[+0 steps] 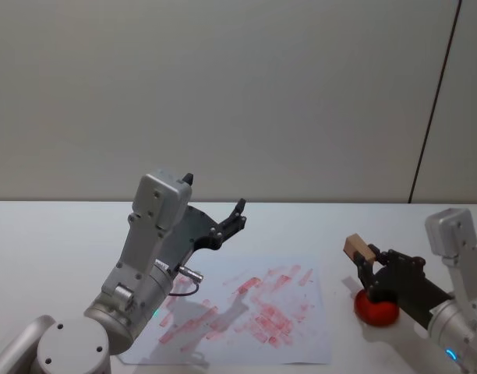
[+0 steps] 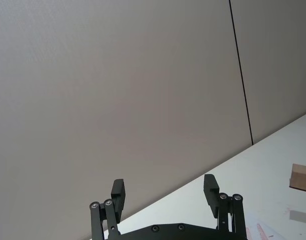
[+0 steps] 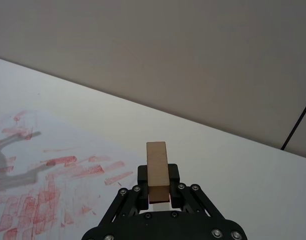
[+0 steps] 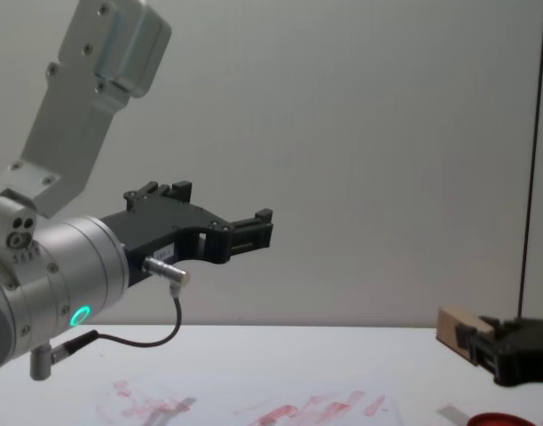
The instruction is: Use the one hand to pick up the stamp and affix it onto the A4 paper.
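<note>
Left gripper (image 1: 237,215): raised above the far left part of the paper, fingers spread apart with nothing between them; a green light glows on its silver wrist.
A4 paper (image 1: 301,343): flat on the white table (image 1: 51,234), between the two arms, covered in smeared red prints.
Stamp (image 1: 358,249): pale wooden block clamped between the right gripper's fingers, held tilted in the air, just above the ink pad.
Ink pad (image 1: 376,310): round and red, on the table right of the paper.
Right gripper (image 1: 370,269): closed on the stamp, over the ink pad.
</note>
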